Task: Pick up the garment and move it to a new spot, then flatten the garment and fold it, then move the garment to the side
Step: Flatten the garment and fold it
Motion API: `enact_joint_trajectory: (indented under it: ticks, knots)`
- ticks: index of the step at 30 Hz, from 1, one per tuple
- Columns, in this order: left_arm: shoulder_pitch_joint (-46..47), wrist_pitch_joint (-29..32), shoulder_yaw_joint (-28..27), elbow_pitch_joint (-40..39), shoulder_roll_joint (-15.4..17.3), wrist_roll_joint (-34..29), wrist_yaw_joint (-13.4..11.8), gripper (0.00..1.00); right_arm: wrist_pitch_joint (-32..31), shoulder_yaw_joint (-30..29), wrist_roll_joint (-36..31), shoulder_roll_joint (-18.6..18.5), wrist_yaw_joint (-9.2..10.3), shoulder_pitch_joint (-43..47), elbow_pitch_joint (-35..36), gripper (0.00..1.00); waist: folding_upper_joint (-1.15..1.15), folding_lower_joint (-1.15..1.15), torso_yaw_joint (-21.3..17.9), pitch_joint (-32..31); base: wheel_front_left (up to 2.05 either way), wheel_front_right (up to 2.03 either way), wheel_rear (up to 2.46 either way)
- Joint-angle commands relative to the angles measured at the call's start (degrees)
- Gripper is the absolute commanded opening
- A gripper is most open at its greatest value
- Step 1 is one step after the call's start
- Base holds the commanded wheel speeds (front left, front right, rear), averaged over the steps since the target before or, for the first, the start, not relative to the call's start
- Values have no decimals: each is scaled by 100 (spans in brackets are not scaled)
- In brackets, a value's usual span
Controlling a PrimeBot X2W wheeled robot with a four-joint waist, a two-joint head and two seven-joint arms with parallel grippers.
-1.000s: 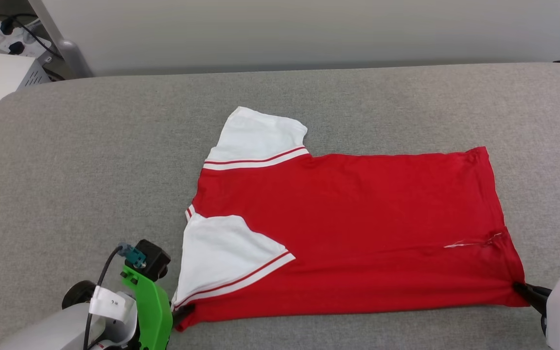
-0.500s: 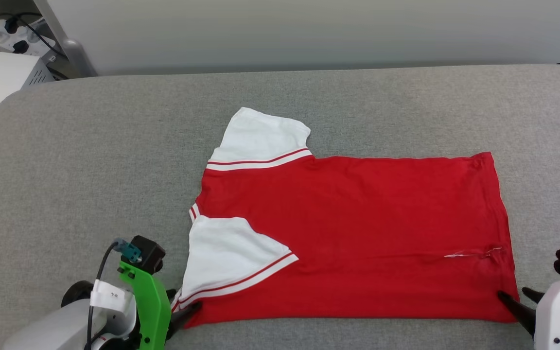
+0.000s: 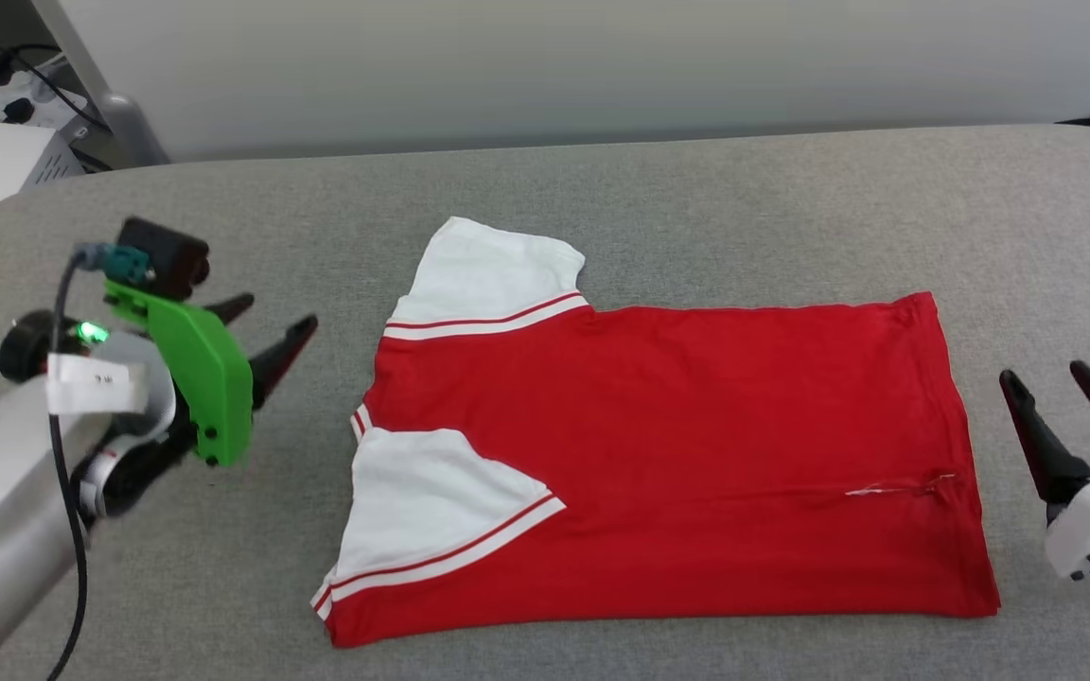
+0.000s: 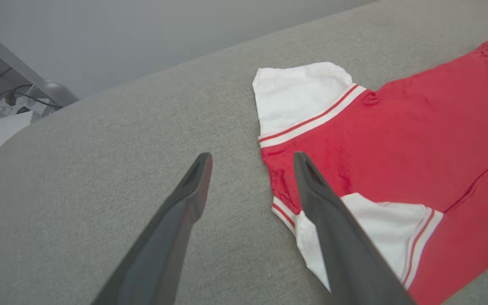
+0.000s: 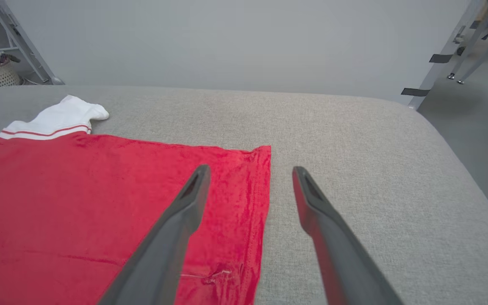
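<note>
Well, left end effector (image 3: 278,312): I had it released, jaws spread wide with nothing between them, hanging above bare fabric just beside the shirt's shoulder end.
Right end effector (image 3: 1042,372): likewise released and empty, jaws apart, just off the hem (image 3: 957,445) on my right.
Garment (image 3: 677,454): it lay flat on the grey padded worktop (image 3: 602,180), between my two end effectors and touching neither.
Lie: the long axis ran side to side across the head view, shoulders toward my left, hem toward my right.
Sleeves: the far sleeve (image 3: 493,270) stuck out away from me; the near sleeve (image 3: 431,501) lay turned in over the red body.
Crease: I read a line running lengthwise near the front edge, which suggested the near side was already folded over, though I could not be certain.
Handling: I judged it light, limp and thin, so it would sag and drag from any single pinch, and cling a little to the fabric top.
Hold: I reckoned the best purchase was at two corners at once, one end effector per end, pinching through all layers at the edge and lifting evenly.
</note>
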State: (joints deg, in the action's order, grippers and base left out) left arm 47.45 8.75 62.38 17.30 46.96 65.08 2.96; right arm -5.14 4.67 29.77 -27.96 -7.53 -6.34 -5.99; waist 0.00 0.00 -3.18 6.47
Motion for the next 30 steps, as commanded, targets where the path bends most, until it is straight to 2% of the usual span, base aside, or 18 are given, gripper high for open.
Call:
enact_joint_trajectory:
  ticks: [1,6,13,18,25,30]
  knots:
    - [200,-100,-79,82,-62,-115,-77,100,176,-108,-147,155,4,-113,102,100,0,0,-128,142,0,0,0]
    - [854,-111,-295,422,-246,-220,-61,100,474,-220,-481,576,4,-255,593,100,0,0,-410,558,0,0,0]
    - [2064,295,-429,1002,-553,-400,149,100,564,-174,-691,834,4,-481,1157,100,0,0,-747,1343,0,0,0]
    - [2775,1133,-300,1416,-841,-304,319,100,598,-80,-793,919,4,-658,1357,100,0,0,-883,1802,0,0,0]
    - [3496,2538,-7,1940,-1147,-75,415,100,635,107,-807,945,4,-957,1401,100,0,0,-987,2331,0,0,0]
    - [3691,3015,271,2073,-1212,-124,441,100,731,220,-803,947,4,-1122,1267,100,0,0,-1071,2555,0,0,0]
